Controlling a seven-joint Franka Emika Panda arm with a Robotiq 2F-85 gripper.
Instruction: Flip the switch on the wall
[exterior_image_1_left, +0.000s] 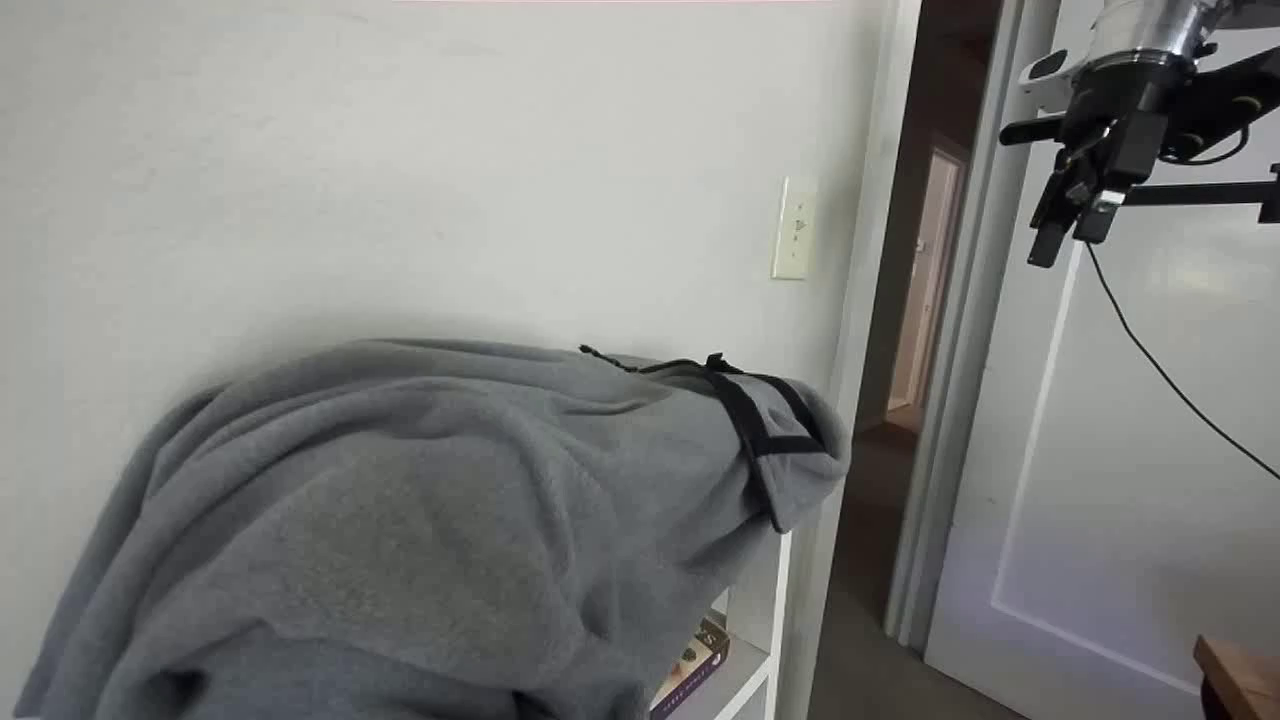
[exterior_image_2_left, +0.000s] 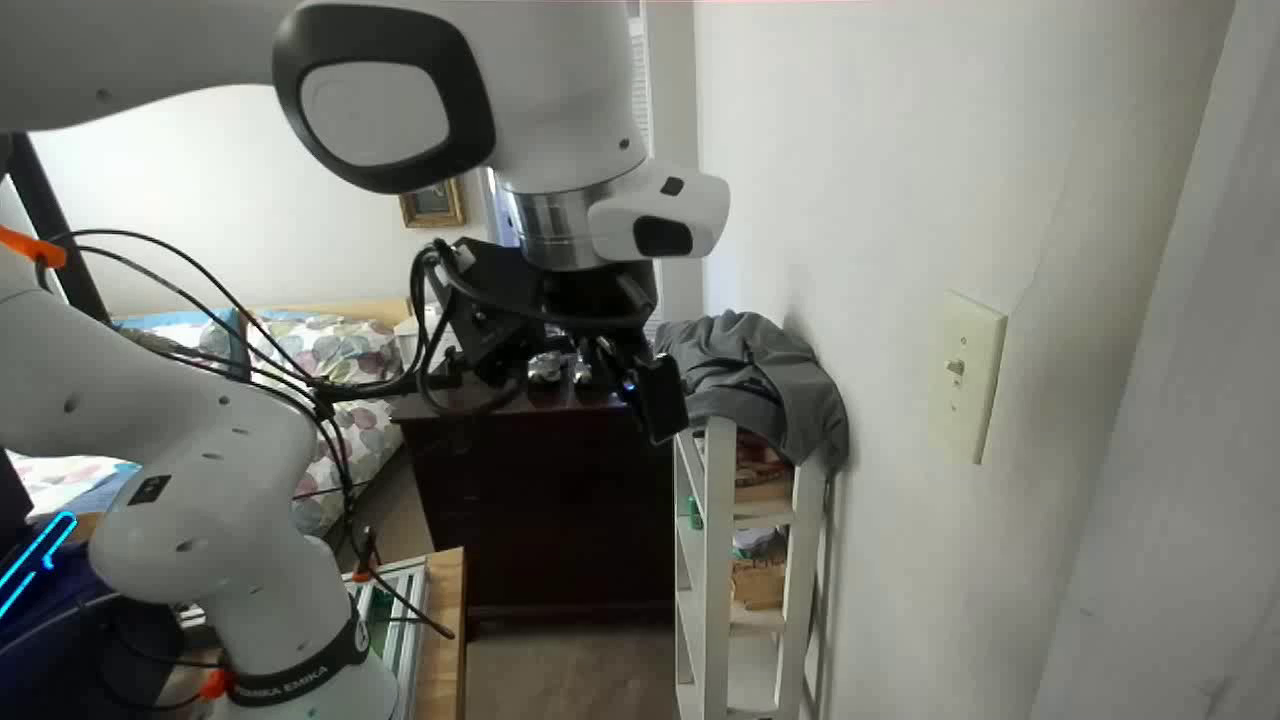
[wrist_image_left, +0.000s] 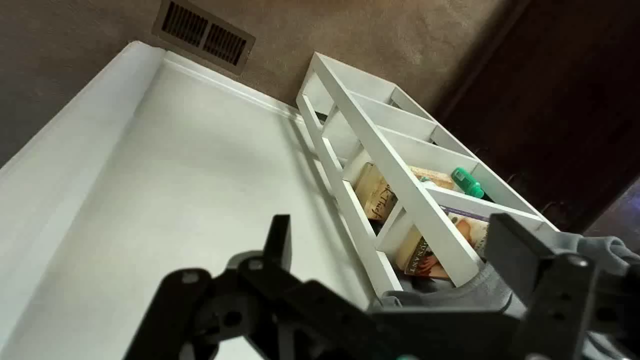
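The switch (exterior_image_1_left: 793, 230) is a cream-white upright plate with a small toggle at its centre. It also shows in an exterior view (exterior_image_2_left: 968, 375). It is mounted on the off-white wall (exterior_image_1_left: 450, 200), close to the doorway trim. I cannot tell which way the toggle points. The switch is out of view in the wrist view, where the wall (wrist_image_left: 190, 185) shows at the left. My gripper (exterior_image_1_left: 1068, 245) points downward and is apart from the wall and the switch. It also shows in an exterior view (exterior_image_2_left: 660, 425). In the wrist view its fingers (wrist_image_left: 392, 225) are spread wide with nothing between them.
A grey fleece (exterior_image_1_left: 450, 500) is draped over a white shelf (exterior_image_2_left: 718, 560) against the wall, below the switch's height. The shelf holds books and a green bottle (wrist_image_left: 467, 182). A white door (exterior_image_1_left: 1150, 420) stands open behind the gripper. A dark dresser (exterior_image_2_left: 570, 510) stands beyond the arm.
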